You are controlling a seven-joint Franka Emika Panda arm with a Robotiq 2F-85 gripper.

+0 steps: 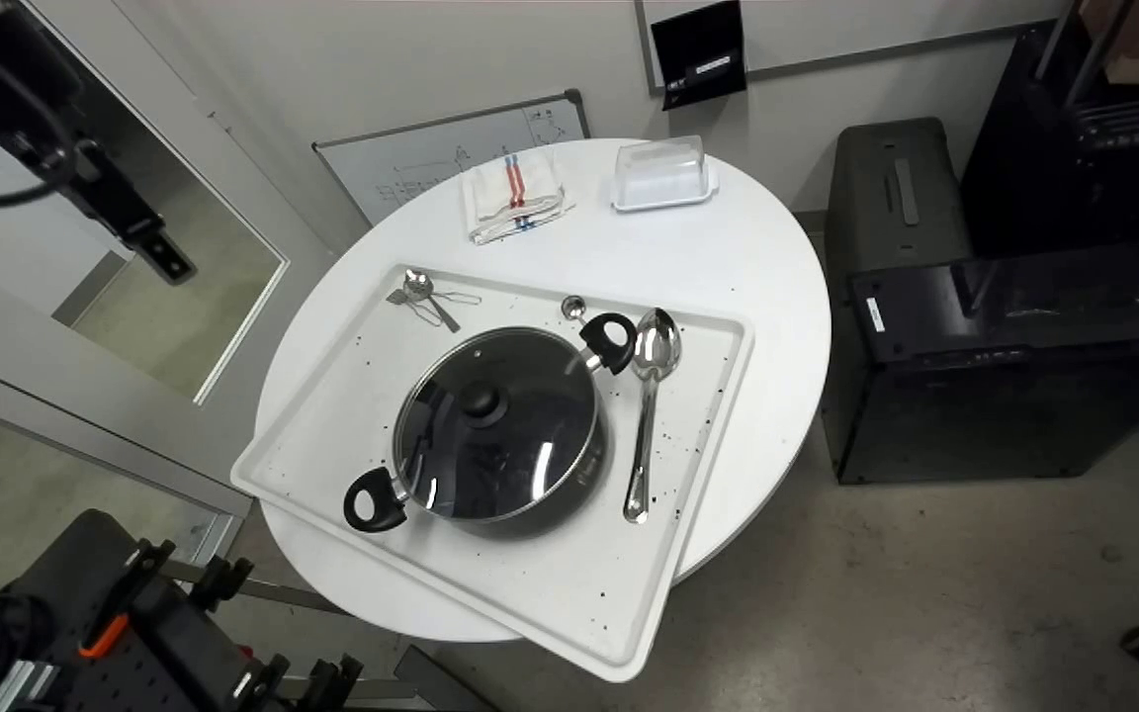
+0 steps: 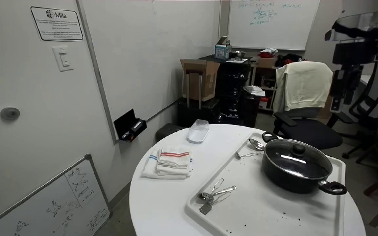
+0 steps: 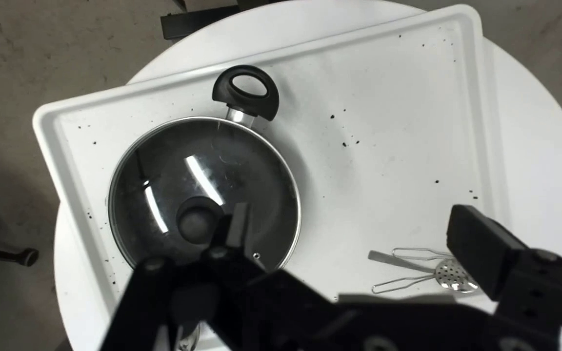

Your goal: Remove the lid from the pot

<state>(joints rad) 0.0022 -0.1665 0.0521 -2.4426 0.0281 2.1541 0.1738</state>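
Note:
The black pot [image 1: 584, 477] stands on a white tray and shows in both exterior views [image 2: 285, 182]. Its two side handles stick out, and one handle [image 3: 254, 104] shows in the wrist view. The see-through glass lid [image 1: 530, 415] with metal rim and dark knob [image 1: 479, 399] lies on the pot, also in an exterior view [image 2: 307, 164] and the wrist view [image 3: 256, 165]. My gripper [image 3: 351, 214] is open and empty, high above the tray. It is apart from the lid in both exterior views [image 1: 169, 259] [image 2: 337, 101]. One finger overlaps the lid near its knob in the wrist view.
The white tray [image 1: 332, 415] sits on a round white table [image 1: 767, 297]. A large metal spoon [image 1: 644, 425] lies beside the pot. Several small utensils [image 1: 421, 292] lie at a tray corner. Folded towels [image 1: 515, 193] and a clear-covered dish [image 1: 663, 173] stand behind, near the wall.

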